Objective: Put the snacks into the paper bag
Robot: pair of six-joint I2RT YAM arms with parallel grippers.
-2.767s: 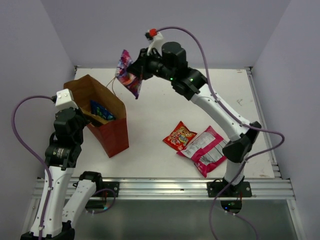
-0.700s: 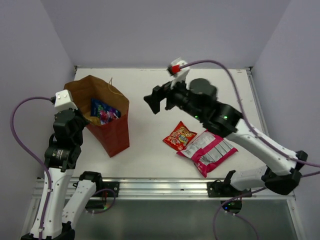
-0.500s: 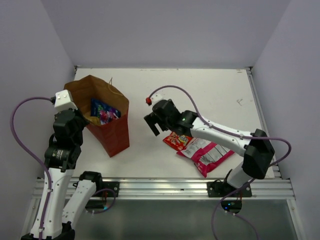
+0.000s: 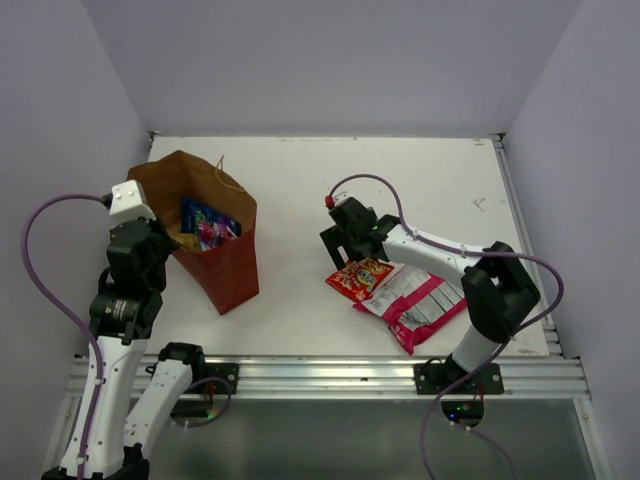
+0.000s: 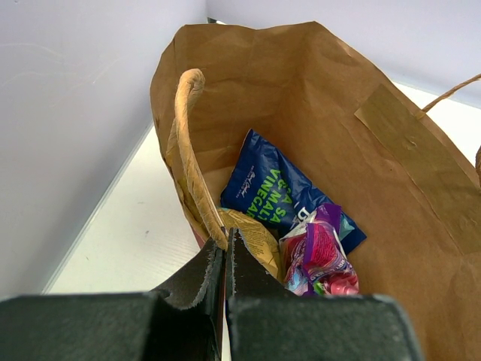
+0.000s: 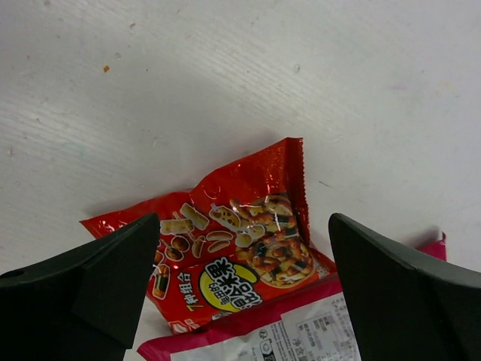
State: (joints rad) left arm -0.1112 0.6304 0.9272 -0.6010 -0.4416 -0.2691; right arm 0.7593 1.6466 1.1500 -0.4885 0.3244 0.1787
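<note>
Right pincer (image 6: 242, 218) spread above red packet (image 6: 233, 256) — glossy foil, snack pictures, flat. Left pincer (image 5: 225, 241) clamped on paper bag (image 5: 316, 75) rim.

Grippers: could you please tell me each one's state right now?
Left gripper: closed on the paper bag at its edge.
Right gripper: open, empty, over the red packet.

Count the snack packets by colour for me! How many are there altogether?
Blue packet: 1
Purple packet: 1
Tan packet: 1
Red packet: 1
Pink packet: 1
Total: 5 packets, 3 in the bag and 2 on the table.
</note>
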